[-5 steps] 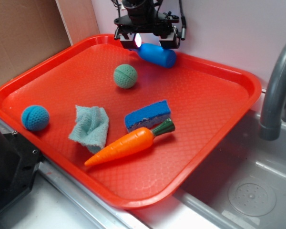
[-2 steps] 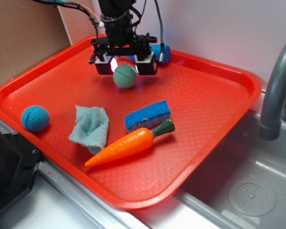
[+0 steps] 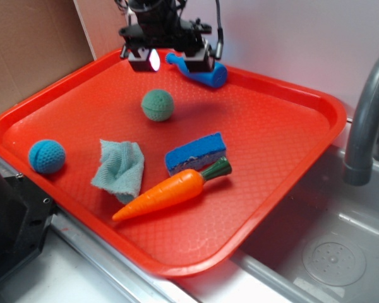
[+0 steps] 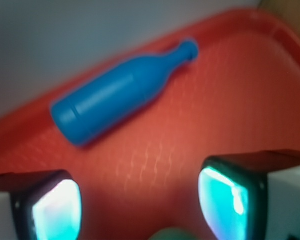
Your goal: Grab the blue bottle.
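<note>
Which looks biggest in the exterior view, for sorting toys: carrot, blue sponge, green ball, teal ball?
1. carrot
2. blue sponge
3. green ball and teal ball: look alike, and the teal one sits nearer the camera.

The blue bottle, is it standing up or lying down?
Lying down. The blue bottle rests on its side along the tray's back rim, neck pointing sideways.

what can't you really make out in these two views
- Blue bottle, exterior view: the pincer covers part of its neck, so whether they touch is unclear.
- Green ball, wrist view: cut off by the bottom edge, only a blurred sliver shows.
- Faucet, exterior view: cut off by the right edge.
- Wrist view overall: blurred, so the bottle's surface detail is lost.
</note>
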`<state>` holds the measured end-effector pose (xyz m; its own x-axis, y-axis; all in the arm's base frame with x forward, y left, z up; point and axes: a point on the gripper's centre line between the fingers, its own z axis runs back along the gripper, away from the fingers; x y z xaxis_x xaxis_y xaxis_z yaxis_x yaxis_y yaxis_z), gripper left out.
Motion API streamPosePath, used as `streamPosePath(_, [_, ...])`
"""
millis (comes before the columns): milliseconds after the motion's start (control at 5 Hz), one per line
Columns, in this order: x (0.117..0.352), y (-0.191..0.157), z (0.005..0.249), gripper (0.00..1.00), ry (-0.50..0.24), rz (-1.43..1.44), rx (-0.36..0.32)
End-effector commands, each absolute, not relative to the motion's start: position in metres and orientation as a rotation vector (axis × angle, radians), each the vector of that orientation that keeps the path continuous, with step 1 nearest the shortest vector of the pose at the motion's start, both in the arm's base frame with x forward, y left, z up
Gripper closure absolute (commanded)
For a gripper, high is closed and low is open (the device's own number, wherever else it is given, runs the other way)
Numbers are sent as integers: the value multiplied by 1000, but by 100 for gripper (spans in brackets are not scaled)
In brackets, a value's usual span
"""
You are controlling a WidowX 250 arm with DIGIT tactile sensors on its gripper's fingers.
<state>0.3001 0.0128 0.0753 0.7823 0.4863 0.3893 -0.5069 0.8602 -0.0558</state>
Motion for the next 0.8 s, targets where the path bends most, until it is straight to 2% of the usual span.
streamPosePath(0, [332, 43, 91, 0, -478, 521, 97])
streamPosePath(200, [341, 46, 84, 0, -483, 553, 101])
streamPosePath(600, [359, 45, 65, 0, -443, 522, 105])
